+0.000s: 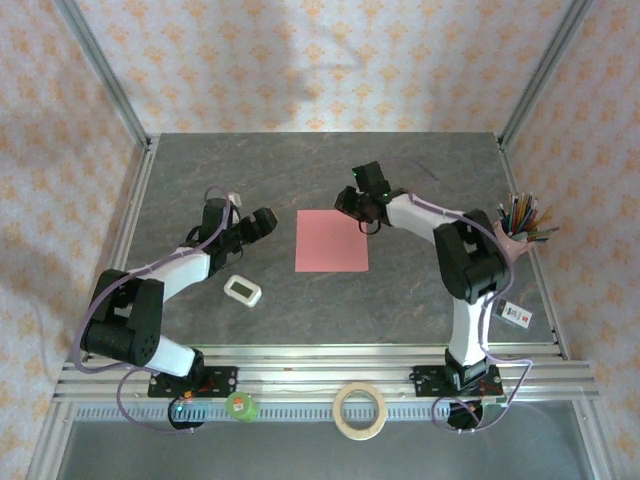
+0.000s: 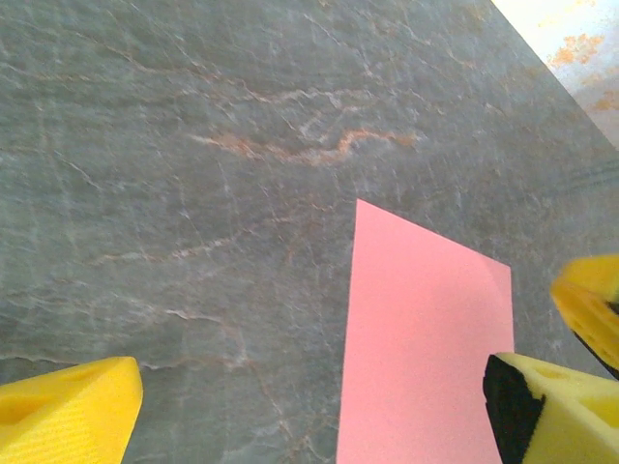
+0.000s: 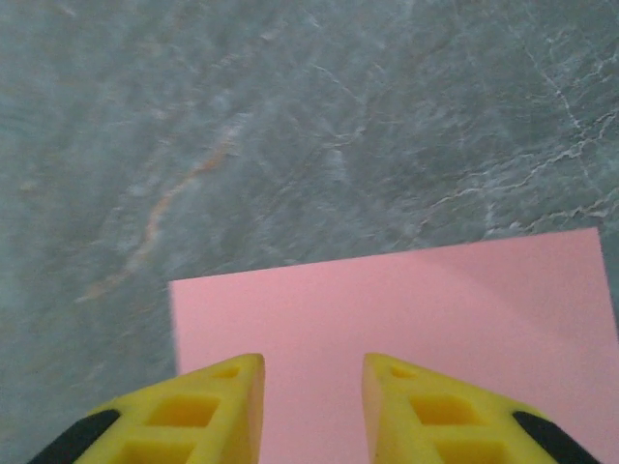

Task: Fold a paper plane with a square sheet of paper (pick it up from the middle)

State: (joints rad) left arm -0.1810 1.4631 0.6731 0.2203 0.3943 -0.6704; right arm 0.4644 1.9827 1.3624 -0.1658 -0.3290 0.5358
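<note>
**Top external view:** high behind the arm bases, looking down on the whole table (image 1: 420,290).
**Wrist views:** close above the table, looking past the left pincer (image 2: 311,372) and right pincer (image 3: 314,362).
All three share the square sheet of paper (image 1: 332,241).

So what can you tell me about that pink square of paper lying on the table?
The square sheet of paper is thin, plain pink-red, with sharp corners and no fold that I can see. It lies flat near the middle of the grey marbled table. The right end effector hangs over its far right corner, fingers slightly apart; whether they touch the paper I cannot tell.
</note>
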